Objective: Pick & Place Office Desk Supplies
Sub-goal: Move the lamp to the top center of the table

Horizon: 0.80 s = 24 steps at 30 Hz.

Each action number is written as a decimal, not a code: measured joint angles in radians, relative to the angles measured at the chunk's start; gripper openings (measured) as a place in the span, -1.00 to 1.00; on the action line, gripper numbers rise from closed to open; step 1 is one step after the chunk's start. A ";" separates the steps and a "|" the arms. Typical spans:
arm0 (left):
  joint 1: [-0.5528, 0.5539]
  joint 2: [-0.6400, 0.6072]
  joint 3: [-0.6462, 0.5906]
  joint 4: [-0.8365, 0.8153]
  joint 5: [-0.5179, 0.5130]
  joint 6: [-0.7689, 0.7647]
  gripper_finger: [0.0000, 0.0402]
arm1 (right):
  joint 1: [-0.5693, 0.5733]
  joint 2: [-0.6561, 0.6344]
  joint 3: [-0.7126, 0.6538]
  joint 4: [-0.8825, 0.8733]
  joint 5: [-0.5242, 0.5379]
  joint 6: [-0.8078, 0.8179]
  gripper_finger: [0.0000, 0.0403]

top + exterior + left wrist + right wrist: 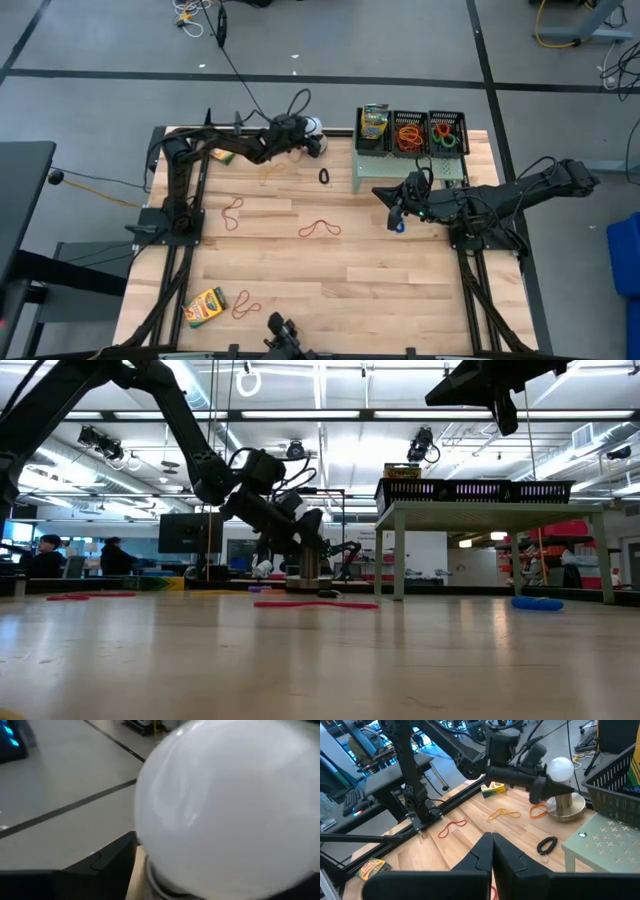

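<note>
Wooden table (380, 280) seen from above, w/ two dark robot arms. Left gripper (544, 787) sits at the far edge, right up against the white ball (559, 768) on its metal base (565, 806); its fingers are spread apart w/ the ball between them, and an orange rubber band (538, 811) lies on the wood just under it. A tan band (501, 813) and a crayon box (494, 788) lie just behind that gripper, twd the left arm's base. Right gripper (492, 851) hovers over mid-table, fingers pressed together, empty; a black band (547, 844) lies just ahead of it, a blue band (398, 226) just below. Beside it stands the pale green riser (380, 170), topped by three black mesh baskets (411, 131): one w/ crayon boxes, two w/ bands. Red bands (320, 229) and another crayon box (205, 306) lie well apart from both grippers.
</note>
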 joint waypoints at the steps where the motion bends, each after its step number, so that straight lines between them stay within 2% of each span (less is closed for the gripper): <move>1: 0.000 -0.010 0.000 -0.016 0.017 -0.006 0.35 | 0.000 0.000 0.000 0.000 0.000 0.000 -0.97; 9: 0.001 -0.067 0.000 -0.169 0.125 -0.001 0.35 | 0.000 0.000 0.000 0.000 0.000 -0.006 -0.97; 18: 0.003 -0.171 -0.002 -0.287 0.151 0.003 0.35 | 0.000 0.000 0.000 0.000 0.000 -0.029 -0.97; 24: 0.008 -0.169 -0.002 -0.319 0.164 -0.037 0.35 | 0.000 0.000 0.000 0.000 0.000 -0.046 -0.97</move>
